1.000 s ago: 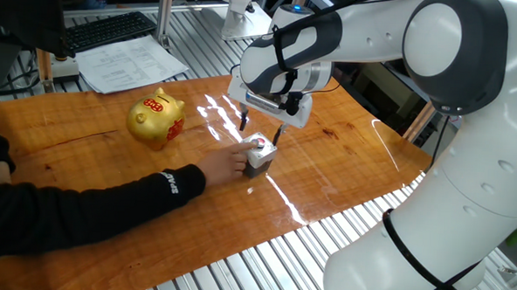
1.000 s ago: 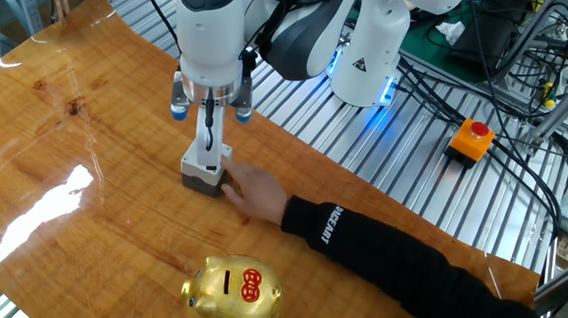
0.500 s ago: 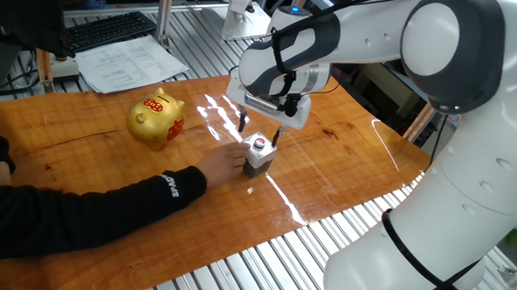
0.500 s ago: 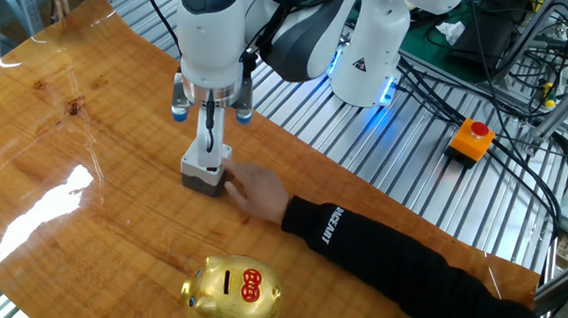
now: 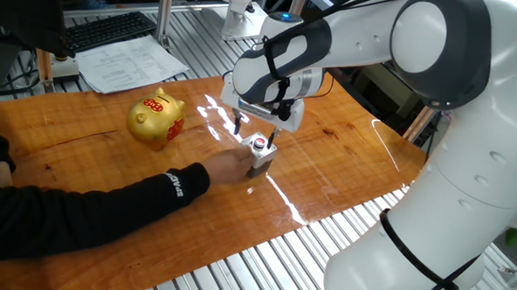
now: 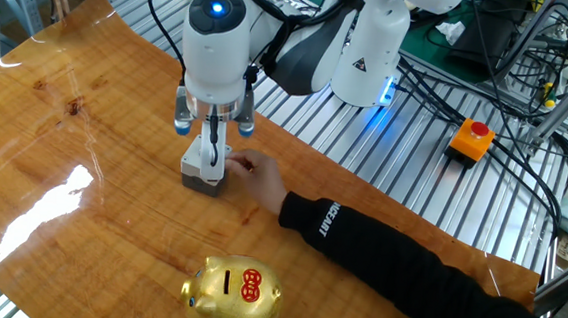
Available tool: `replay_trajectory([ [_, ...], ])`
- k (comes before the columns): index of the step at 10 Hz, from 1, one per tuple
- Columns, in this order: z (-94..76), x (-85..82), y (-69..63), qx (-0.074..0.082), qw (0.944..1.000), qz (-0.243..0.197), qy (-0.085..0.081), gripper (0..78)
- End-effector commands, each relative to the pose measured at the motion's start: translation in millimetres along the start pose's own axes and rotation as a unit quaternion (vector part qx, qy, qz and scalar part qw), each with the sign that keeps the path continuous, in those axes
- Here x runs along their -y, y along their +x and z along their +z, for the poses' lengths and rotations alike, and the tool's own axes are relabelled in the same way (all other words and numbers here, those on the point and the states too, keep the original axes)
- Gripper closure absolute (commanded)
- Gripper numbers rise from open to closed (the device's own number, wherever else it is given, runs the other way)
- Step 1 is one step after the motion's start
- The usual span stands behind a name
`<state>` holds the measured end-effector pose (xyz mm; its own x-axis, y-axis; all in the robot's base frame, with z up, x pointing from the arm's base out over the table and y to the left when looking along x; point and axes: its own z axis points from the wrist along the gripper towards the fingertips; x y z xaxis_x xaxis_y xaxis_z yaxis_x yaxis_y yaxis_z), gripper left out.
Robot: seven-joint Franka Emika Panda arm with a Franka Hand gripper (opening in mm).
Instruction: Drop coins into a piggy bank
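Note:
The gold piggy bank stands upright on the wooden table, its slot on top. About a hand's width to its right is a small grey block with a white and red-dotted top. My gripper hangs just above that block, pointing down and open, with its fingers on either side of the block's top. I cannot make out separate coins at this size. A person's hand rests against the block's side.
The person's black-sleeved arm lies across the table between the block and the near edge. Papers and a keyboard sit beyond the table's far edge. A red stop button lies on the metal bench.
My gripper has shifted slightly toward the piggy bank's side and lower over the block. The person's hand stays at the block, moved a little.

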<state>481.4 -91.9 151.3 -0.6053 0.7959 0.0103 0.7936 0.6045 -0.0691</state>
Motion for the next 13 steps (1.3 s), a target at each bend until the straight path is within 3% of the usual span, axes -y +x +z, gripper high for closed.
replay_trajectory([
  [1,-5.5,1.2,-0.7,-0.001,1.0000,-0.001,0.001,0.1],
  [10,-6.7,1.2,1.6,-0.002,1.0000,-0.003,0.000,0.1],
  [11,-6.8,1.2,1.7,-0.002,1.0000,0.000,0.000,76.3],
  [13,-6.8,1.2,1.7,-0.002,1.0000,0.000,0.000,76.3],
])
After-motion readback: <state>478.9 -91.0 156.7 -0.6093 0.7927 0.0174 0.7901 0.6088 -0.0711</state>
